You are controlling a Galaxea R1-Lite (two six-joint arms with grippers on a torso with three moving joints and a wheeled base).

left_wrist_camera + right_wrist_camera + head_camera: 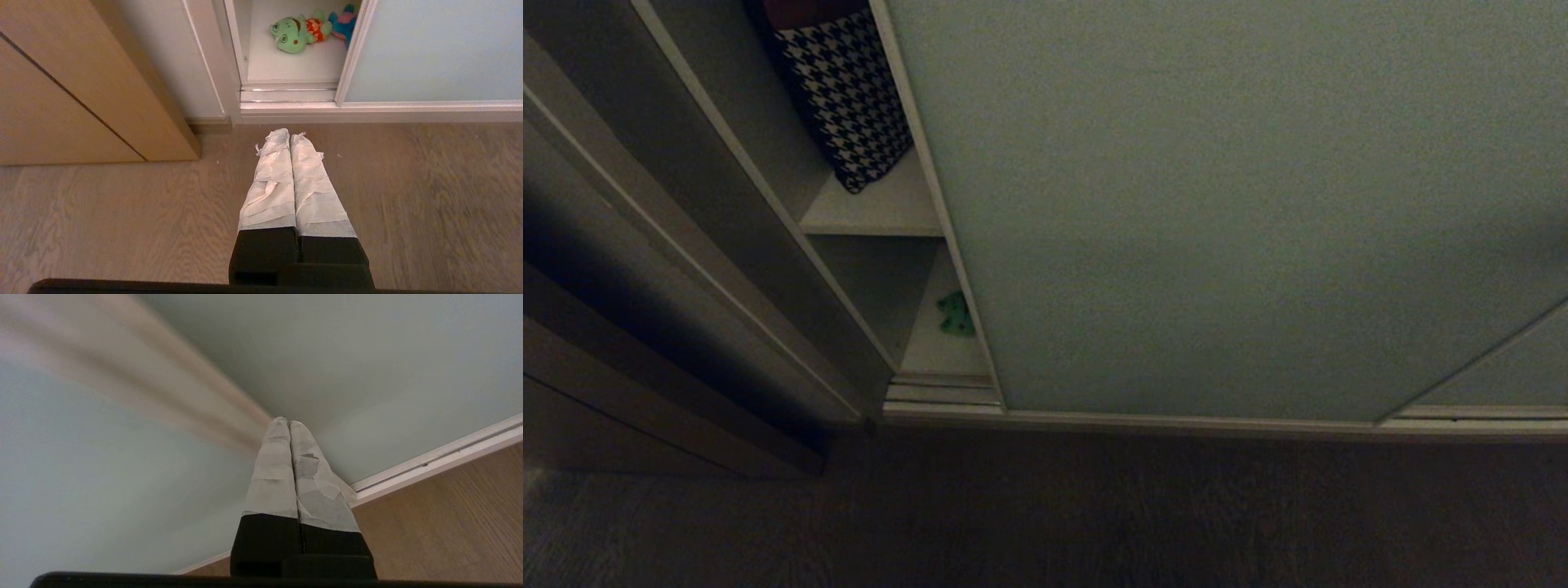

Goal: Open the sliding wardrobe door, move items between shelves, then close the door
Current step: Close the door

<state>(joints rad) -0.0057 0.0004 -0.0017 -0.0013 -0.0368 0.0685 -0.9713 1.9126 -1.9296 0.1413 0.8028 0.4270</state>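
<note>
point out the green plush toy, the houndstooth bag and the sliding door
green plush toy (291, 36), left wrist view, on its head
houndstooth bag (845, 98), head view, patterned front
sliding wardrobe door (1217, 204), head view, panel middle

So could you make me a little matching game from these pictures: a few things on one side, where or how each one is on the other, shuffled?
Things:
1. green plush toy
2. houndstooth bag
3. left gripper
4. right gripper

Places or states:
A. shut, pointing at the pale sliding wardrobe door
B. on the upper white shelf
C. shut, above the wooden floor in front of the wardrobe opening
D. lying on the bottom shelf, beside the teal-blue plush toy

Pairs: 1-D, 2-B, 3-C, 4-A
</note>
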